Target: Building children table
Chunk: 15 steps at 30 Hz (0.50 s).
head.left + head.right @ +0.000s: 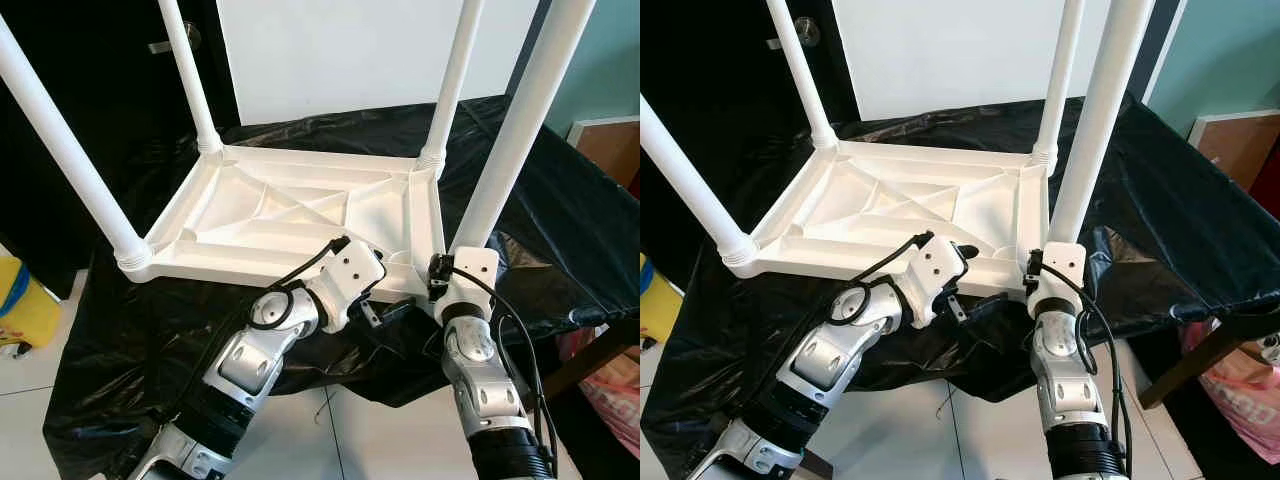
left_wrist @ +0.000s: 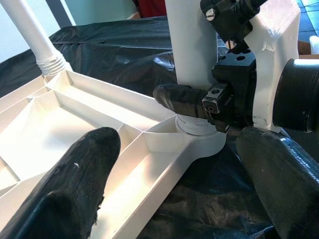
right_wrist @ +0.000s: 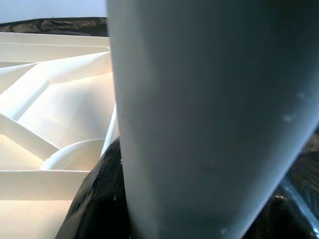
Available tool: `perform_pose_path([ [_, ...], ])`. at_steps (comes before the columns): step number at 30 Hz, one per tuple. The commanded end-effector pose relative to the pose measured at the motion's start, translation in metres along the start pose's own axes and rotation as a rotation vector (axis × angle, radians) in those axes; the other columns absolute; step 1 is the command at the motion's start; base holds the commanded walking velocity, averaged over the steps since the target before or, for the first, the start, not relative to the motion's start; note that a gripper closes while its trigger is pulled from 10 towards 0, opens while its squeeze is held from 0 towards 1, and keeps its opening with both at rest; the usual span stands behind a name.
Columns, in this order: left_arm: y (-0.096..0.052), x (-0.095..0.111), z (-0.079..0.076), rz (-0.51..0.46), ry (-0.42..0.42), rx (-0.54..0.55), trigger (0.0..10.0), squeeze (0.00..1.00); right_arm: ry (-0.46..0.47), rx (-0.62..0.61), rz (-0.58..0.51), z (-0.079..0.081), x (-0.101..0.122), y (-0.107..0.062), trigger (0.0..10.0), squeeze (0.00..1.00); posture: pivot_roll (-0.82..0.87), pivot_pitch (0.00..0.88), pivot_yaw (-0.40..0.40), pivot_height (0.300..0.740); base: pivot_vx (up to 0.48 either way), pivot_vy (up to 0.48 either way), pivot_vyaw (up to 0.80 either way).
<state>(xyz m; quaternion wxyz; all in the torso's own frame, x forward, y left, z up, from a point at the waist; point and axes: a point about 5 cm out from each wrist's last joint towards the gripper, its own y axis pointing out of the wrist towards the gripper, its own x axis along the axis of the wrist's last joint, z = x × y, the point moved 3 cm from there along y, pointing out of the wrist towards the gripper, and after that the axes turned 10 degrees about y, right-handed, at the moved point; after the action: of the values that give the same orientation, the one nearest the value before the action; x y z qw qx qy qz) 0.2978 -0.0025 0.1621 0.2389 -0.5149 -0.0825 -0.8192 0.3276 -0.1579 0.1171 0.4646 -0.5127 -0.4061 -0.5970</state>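
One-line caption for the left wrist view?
Right hand gripping the near white leg at its socket in the upturned children's table top; left hand open.

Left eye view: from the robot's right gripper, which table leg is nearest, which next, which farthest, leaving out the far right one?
1. near-right leg, clamped in the right gripper.
2. near-left leg, along the front edge.
3. far-left leg, at the opposite corner.

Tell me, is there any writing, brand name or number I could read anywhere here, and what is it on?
None can be read with certainty.
Pink bag at the right edge: pale letters, cut off and blurred, unreadable.
White table top, its white legs, the black sheet: no writing visible.
Left pincer and right pincer: no labels visible.
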Motion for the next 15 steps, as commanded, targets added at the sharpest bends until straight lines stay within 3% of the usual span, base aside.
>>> perform_pose_path([
  [1, -0.001, -0.003, -0.002, 0.011, 0.006, -0.003, 10.0, 0.0, -0.024, -0.044, 0.082, -0.005, -0.02, -0.006, 10.0, 0.0, -0.15, 0.006, -0.033, 0.74, 0.0, 0.0, 0.0],
  [5, -0.001, -0.003, -0.002, 0.012, 0.005, -0.002, 10.0, 0.0, -0.024, -0.05, 0.072, -0.005, -0.018, -0.006, 10.0, 0.0, -0.15, 0.007, -0.033, 0.74, 0.0, 0.0, 0.0],
  [6, -0.001, -0.003, -0.002, 0.012, 0.005, -0.002, 10.0, 0.0, -0.02, -0.052, 0.063, -0.005, -0.016, -0.006, 10.0, 0.2, -0.15, 0.007, -0.033, 0.74, 0.0, 0.0, 0.0],
  [7, -0.001, -0.003, -0.002, 0.012, 0.004, -0.002, 10.0, 0.0, -0.018, -0.054, 0.057, -0.006, -0.015, -0.006, 10.0, 0.2, -0.15, 0.008, -0.032, 0.74, 0.0, 0.0, 0.0],
  [8, -0.001, -0.003, -0.002, 0.012, 0.005, -0.003, 10.0, 0.0, -0.013, -0.05, 0.046, -0.005, -0.013, -0.006, 10.0, 1.0, -0.15, 0.007, -0.032, 0.74, 0.0, 0.0, 0.0],
  [15, 0.0, -0.003, -0.002, 0.011, 0.004, -0.004, 10.0, 0.0, 0.01, 0.003, 0.0, -0.005, -0.004, -0.007, 10.0, 1.0, -0.16, 0.007, -0.032, 0.74, 0.0, 0.0, 0.0],
])
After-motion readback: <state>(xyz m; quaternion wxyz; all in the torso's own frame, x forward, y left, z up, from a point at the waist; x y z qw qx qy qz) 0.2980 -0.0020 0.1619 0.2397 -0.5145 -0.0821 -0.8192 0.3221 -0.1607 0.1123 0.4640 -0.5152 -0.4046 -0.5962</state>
